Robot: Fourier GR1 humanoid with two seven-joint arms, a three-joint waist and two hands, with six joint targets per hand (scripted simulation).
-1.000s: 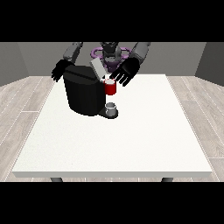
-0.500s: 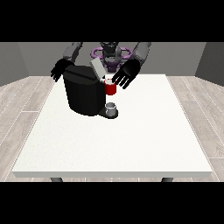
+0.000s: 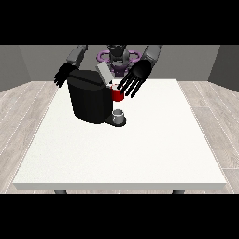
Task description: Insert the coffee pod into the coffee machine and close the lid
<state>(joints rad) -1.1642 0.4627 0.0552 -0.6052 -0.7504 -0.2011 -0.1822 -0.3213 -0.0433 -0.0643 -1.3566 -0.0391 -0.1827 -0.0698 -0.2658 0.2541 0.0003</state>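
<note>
Near the tabletop's (image 3: 154, 140) far edge, the coffee machine (image 3: 91, 98) has its lid (image 3: 104, 73) raised. The hand at the view's right (image 3: 135, 78) hovers spread above a red thing at the machine (image 3: 117, 94). A grey thing (image 3: 119, 114) sits at the base. The hand at the view's left (image 3: 62, 75) hangs open behind.

One coffee machine (image 3: 91, 100), one red thing at the machine (image 3: 117, 94), one grey thing (image 3: 119, 115), two hands, one table (image 3: 140, 149).

I see the coffee machine (image 3: 90, 100) as matt black, plastic-looking, with a pale grey lid (image 3: 103, 73) that looks smooth. The table (image 3: 140, 149) top reads as matt white with a faint speckle. Both hands look smooth and black. The floor (image 3: 21, 107) resembles pale wood planks.
</note>
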